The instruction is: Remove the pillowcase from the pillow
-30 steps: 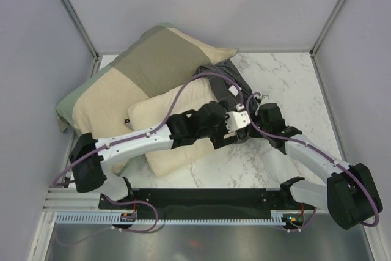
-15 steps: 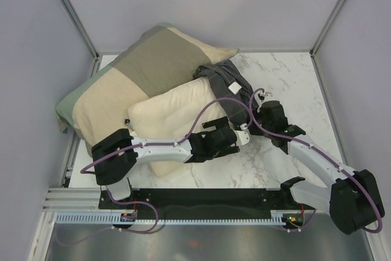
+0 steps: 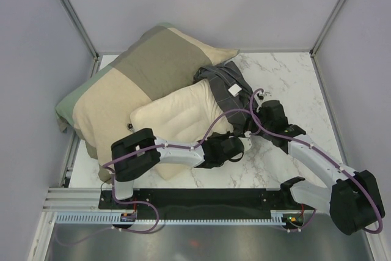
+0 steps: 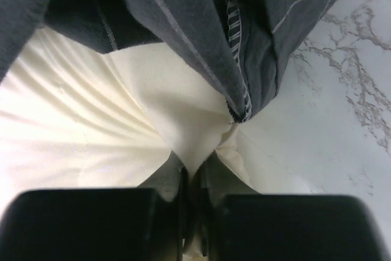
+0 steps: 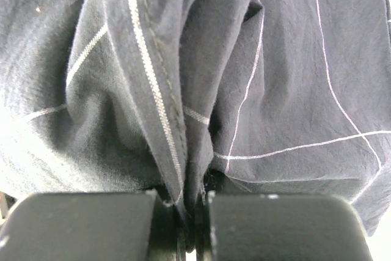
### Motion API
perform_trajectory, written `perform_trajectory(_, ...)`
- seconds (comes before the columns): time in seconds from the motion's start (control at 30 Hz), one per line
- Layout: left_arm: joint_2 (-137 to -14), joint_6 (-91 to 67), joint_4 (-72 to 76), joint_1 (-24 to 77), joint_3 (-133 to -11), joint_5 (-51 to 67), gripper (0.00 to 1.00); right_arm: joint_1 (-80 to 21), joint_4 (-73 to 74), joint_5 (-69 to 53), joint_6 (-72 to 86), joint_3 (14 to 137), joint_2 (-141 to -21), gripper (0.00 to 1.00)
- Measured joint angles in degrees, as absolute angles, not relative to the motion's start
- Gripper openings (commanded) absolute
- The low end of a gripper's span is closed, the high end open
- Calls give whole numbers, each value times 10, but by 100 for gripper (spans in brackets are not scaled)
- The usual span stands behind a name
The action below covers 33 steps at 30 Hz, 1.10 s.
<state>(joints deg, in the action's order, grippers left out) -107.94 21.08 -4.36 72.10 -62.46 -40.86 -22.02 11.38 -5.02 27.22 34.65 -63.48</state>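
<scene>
The left pincer [image 4: 194, 181] is pinching a corner of the plain cream quilted pillow [image 4: 91, 120], which is stretching off to its left. Just ahead of it, the dark charcoal grid-check fabric pillowcase [image 5: 293, 77] is bunching over the pillow's end, with the farther right pincer [image 5: 192, 197] clamping a fold.

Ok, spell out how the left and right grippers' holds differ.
The left gripper pinches a corner of the cream pillow; the right gripper pinches a fold of the dark checked pillowcase. In the top view, the left gripper lies nearer, the right gripper just behind it. Both are shut on fabric.
</scene>
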Motion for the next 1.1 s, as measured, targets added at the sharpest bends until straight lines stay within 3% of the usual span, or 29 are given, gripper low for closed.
perform_trajectory(0.1, -1079, 211, -46, 721, -626, -411, 2, -220, 115, -51, 272, 347, -633, 0)
perform_trajectory(0.17, -1076, 212, -53, 721, -628, -411, 2, -221, 117, -51, 270, 347, -630, 6)
perform_trajectory(0.27, -1059, 214, -76, 721, -632, -404, 2, -221, 131, -48, 262, 349, -623, 36)
perform_trajectory(0.3, -1049, 214, -84, 718, -632, -400, 2, -222, 139, -45, 257, 350, -617, 58)
perform_trajectory(0.4, -994, 210, -128, 699, -640, -362, 2, -223, 169, -36, 242, 366, -591, 80)
perform_trajectory(0.53, -902, 187, -171, 634, -655, -276, 2, -223, 197, -21, 228, 404, -538, 89)
perform_trajectory(0.77, -770, 159, -210, 540, -668, -196, 2, -223, 216, 8, 226, 455, -469, 91)
perform_trajectory(1.1, -743, 140, -231, 497, -668, -133, 2, -223, 212, 51, 212, 482, -490, 93)
